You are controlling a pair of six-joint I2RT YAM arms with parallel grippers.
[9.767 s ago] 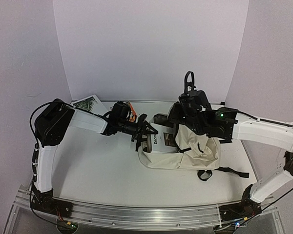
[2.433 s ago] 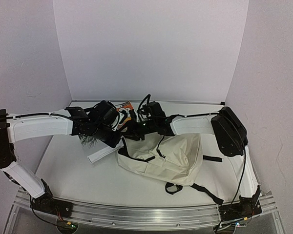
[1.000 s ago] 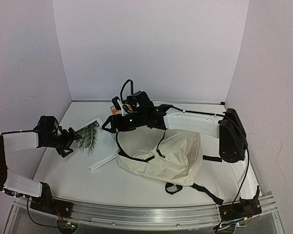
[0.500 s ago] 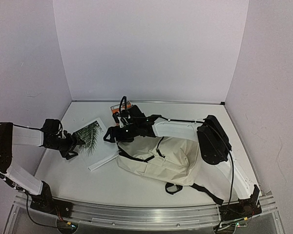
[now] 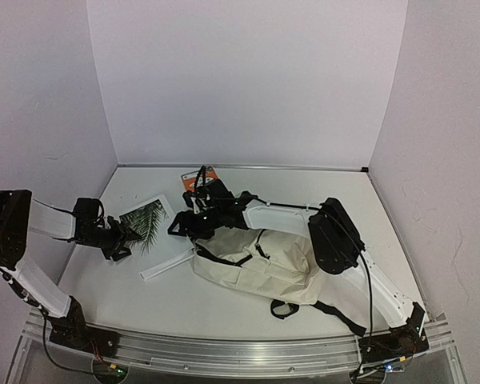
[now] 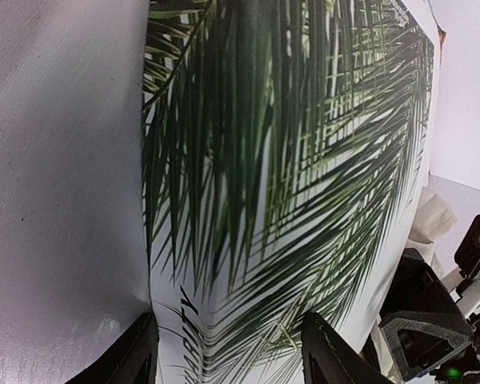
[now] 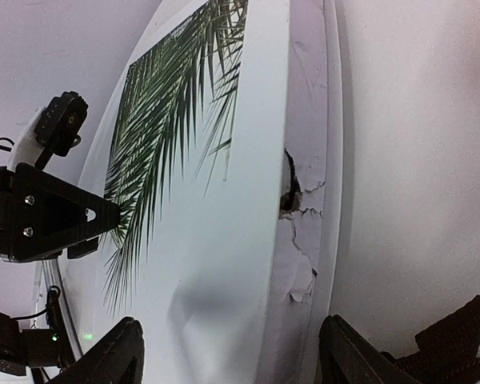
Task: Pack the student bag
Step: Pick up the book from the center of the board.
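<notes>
Two arms meet at the middle left of the top view. Just to their right the student bag (image 5: 264,260) lies at the centre of the surface (image 5: 144,308). It is a cream, soft fabric backpack, slumped flat and creased (easily the largest thing here). A black zipper line curves across its upper left, a black strap runs down its middle, and black straps trail off its lower right corner. Left of the bag lies a palm-leaf book (image 5: 150,224). The left hand (image 5: 126,242) is at the book's left edge. The right hand (image 5: 180,226) is at its right edge, close to the bag's upper left corner. An orange item (image 5: 197,178) sits behind them, toward the back wall.

In the left wrist view the palm-leaf cover fills most of the frame. Two black fingertips (image 6: 136,364) stand apart at the bottom with the book's edge between them, so this hand is open. A sliver of cream fabric shows at the right edge.

In the right wrist view the fingertips (image 7: 116,352) stand wide apart at the bottom, one on either side of the book's torn white edge. This hand is open too, and I cannot tell whether it touches the book. Black webbing fills the lower right corner.
</notes>
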